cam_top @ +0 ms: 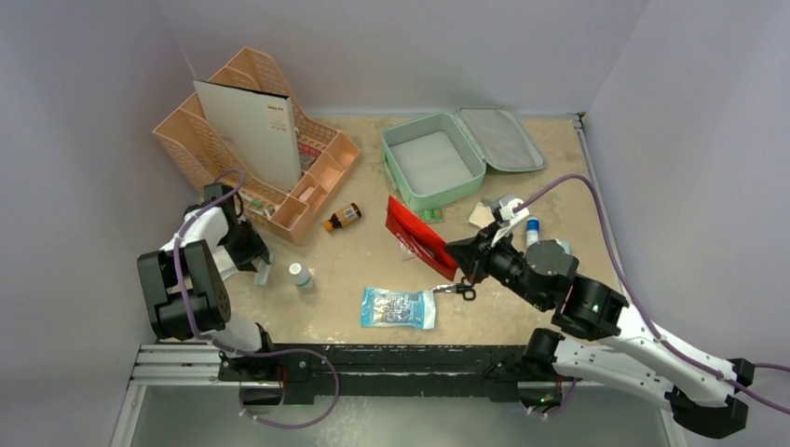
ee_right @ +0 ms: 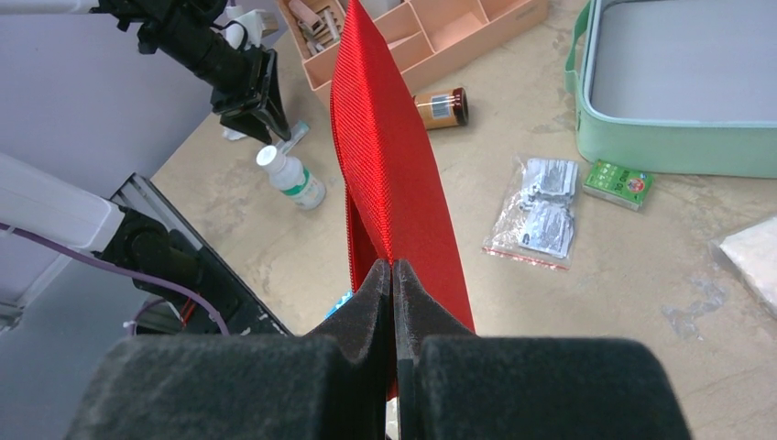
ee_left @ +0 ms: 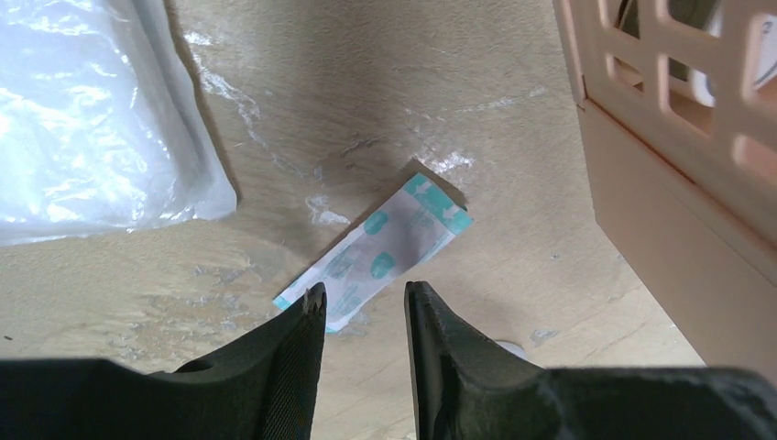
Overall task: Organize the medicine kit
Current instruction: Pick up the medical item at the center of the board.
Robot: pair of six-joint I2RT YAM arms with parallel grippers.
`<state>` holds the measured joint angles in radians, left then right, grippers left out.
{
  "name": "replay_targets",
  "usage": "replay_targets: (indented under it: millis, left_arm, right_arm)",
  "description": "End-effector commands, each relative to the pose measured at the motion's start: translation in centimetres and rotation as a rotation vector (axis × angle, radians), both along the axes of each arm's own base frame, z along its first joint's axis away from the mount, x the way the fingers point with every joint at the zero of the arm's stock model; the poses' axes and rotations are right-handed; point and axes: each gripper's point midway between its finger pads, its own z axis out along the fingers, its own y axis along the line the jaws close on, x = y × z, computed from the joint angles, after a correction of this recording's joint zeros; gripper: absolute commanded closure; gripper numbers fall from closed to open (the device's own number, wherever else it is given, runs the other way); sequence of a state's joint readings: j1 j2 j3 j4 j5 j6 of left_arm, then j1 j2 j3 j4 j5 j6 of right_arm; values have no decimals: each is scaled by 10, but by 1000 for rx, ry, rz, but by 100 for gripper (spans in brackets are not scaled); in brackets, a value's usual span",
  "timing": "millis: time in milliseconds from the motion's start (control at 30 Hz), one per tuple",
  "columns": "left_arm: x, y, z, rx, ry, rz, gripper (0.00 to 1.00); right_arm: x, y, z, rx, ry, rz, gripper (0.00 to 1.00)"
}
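The mint-green medicine kit (cam_top: 430, 160) lies open at the back centre, its grey-lined lid (cam_top: 500, 138) flat to the right; its wall shows in the right wrist view (ee_right: 673, 151). My right gripper (ee_right: 393, 266) is shut on the edge of a flat red pouch (ee_right: 389, 165) and holds it lifted above the table (cam_top: 421, 235). My left gripper (ee_left: 365, 291) is open just above a white and teal bandage strip (ee_left: 377, 252) on the table, next to the peach organizer (ee_left: 660, 197).
A peach desk organizer (cam_top: 251, 149) holds a white booklet at the back left. A brown bottle (cam_top: 343, 217), a white bottle (cam_top: 299, 275), a blue packet (cam_top: 399, 307), a clear bag of blister packs (ee_right: 542, 213), a small green box (ee_right: 620, 182) and a clear plastic bag (ee_left: 92, 119) lie around.
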<state>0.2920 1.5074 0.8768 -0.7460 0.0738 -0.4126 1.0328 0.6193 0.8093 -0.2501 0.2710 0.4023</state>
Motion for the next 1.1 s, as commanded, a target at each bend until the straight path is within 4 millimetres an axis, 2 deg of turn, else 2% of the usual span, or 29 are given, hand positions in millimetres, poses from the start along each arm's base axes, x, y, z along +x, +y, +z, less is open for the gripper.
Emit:
replay_targets:
  millis: [0, 133, 300, 567, 733, 900, 1067]
  left_arm:
    - [12, 2, -3, -5, -16, -46, 63]
    - [14, -4, -6, -34, -21, -70, 58]
    - [13, -6, -14, -36, 5, -76, 59]
    - [8, 2, -17, 12, 46, -46, 79]
    - [9, 4, -13, 26, 43, -35, 98]
    - [9, 6, -5, 40, 21, -21, 100]
    - [13, 10, 16, 64, -35, 14, 100]
  right_arm:
    - [0, -4, 18, 52, -23, -15, 100]
    - [1, -6, 21, 53, -35, -23, 100]
    - [2, -5, 21, 52, -36, -22, 100]
    - [2, -7, 27, 57, -48, -25, 100]
    - [1, -7, 27, 57, -44, -22, 100]
    - [1, -7, 28, 60, -43, -22, 100]
    - [1, -5, 22, 49, -32, -19, 100]
